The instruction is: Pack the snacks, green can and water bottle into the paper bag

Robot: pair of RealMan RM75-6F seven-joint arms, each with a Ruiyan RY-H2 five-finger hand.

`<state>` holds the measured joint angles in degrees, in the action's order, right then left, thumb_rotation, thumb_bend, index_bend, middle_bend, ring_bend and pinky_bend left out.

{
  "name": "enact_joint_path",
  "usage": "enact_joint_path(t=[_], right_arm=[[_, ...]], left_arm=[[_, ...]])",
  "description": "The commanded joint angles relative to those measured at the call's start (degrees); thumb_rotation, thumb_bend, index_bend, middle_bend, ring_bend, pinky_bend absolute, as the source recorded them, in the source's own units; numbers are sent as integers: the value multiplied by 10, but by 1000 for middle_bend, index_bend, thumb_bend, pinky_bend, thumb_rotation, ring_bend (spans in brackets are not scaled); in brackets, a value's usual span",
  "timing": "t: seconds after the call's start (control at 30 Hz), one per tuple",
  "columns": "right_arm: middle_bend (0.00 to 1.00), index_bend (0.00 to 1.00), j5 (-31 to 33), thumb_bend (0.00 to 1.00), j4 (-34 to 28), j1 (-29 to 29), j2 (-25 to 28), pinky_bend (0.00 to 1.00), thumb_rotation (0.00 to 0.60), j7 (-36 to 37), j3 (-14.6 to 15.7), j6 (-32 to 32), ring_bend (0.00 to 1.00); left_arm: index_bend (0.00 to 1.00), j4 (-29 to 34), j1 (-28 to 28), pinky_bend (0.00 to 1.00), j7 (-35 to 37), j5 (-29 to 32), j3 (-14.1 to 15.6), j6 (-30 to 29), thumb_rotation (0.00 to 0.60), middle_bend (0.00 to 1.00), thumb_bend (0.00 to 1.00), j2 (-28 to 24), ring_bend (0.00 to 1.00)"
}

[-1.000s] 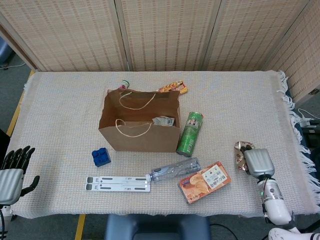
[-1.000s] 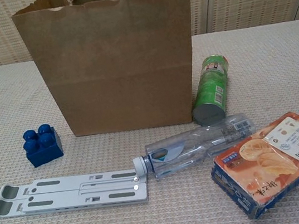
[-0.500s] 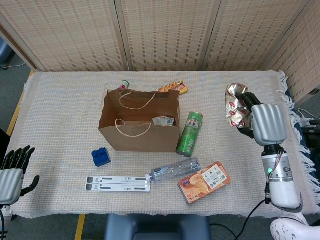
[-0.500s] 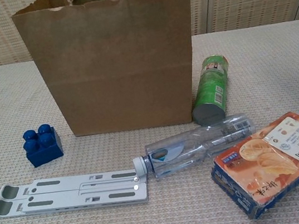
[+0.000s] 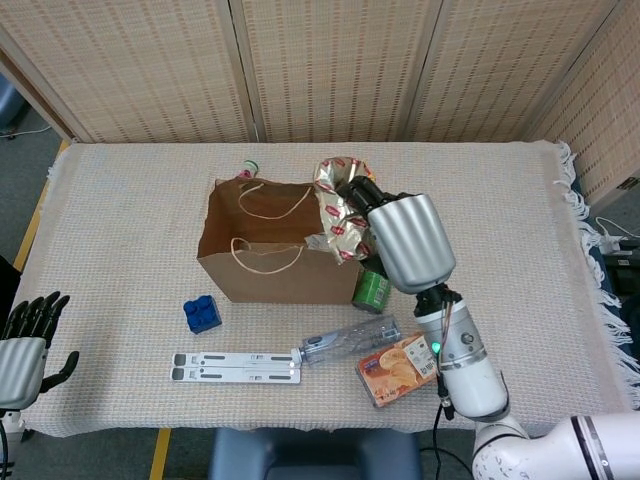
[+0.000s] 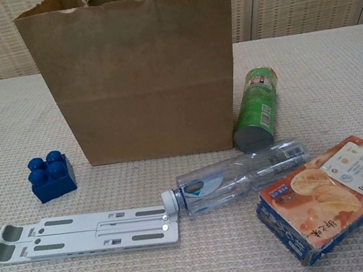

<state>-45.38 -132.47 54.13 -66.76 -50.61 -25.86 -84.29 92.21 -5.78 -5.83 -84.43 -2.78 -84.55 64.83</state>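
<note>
My right hand (image 5: 400,240) holds a shiny foil snack packet (image 5: 338,208) in the air over the right rim of the open brown paper bag (image 5: 262,272). Inside the bag lies a silvery packet (image 5: 322,241). The green can (image 5: 372,288), (image 6: 256,108) leans against the bag's right side, largely hidden behind my hand in the head view. In front of the bag, the clear water bottle (image 5: 348,340), (image 6: 239,175) lies on its side beside an orange snack box (image 5: 400,365), (image 6: 334,195). My left hand (image 5: 25,345) hangs off the table's front left corner, fingers apart and holding nothing.
A blue toy brick (image 5: 202,314), (image 6: 50,175) sits left of the bag, and a flat grey folding stand (image 5: 236,367), (image 6: 83,234) lies along the front edge. Behind the bag a small bottle with a green cap (image 5: 249,169) stands. The cloth-covered table (image 5: 500,200) ends in a fringe on the right.
My right hand has lifted the foil packet from the table's right front, carried it up and then leftward, and now holds it over the bag's right rim. The left hand stayed still.
</note>
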Motion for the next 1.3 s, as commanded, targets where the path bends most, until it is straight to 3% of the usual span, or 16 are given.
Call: enact_joint_path(t=[0.03, 0.27, 0.43, 0.57, 0.67, 0.8, 0.83, 1.0, 1.3], right_arm=[[598, 741, 49, 397, 42, 46, -71, 716, 600, -62, 16, -20, 628], [598, 734, 99, 397, 113, 83, -144, 716, 600, -77, 18, -24, 626], [598, 714, 110, 396, 133, 91, -162, 711, 600, -77, 18, -24, 619], [598, 659, 157, 396, 174, 105, -198, 599, 600, -67, -5, -26, 577], [550, 502, 179, 350, 176, 110, -205, 467, 600, -68, -16, -30, 473], [306, 62, 221, 171, 168, 114, -201, 283, 600, -81, -29, -34, 230], [245, 11, 225, 141, 166, 114, -198, 261, 600, -78, -32, -35, 173], [98, 0, 228, 70, 158, 106, -183, 214, 600, -64, -39, -37, 56], [93, 0, 214, 67, 122, 82, -136, 197, 600, -34, -45, -33, 51]], left_arm=[[0, 0, 0, 0, 0, 0, 0, 0, 600, 0, 358, 0, 0], [0, -1, -1, 0, 4, 0, 0, 1, 600, 0, 358, 0, 0], [0, -2, -1, 0, 5, 0, 0, 2, 600, 0, 358, 0, 0], [0, -3, -1, 0, 8, -2, 0, 1, 600, 0, 359, 0, 0], [0, -3, -1, 0, 8, -2, 0, 1, 600, 0, 359, 0, 0], [0, -3, -1, 0, 8, -2, 0, 1, 600, 0, 358, 0, 0], [0, -3, -1, 0, 8, -2, 0, 1, 600, 0, 358, 0, 0], [0, -3, -1, 0, 7, -2, 0, 1, 600, 0, 360, 0, 0], [0, -3, -1, 0, 5, -1, 0, 0, 600, 0, 360, 0, 0]])
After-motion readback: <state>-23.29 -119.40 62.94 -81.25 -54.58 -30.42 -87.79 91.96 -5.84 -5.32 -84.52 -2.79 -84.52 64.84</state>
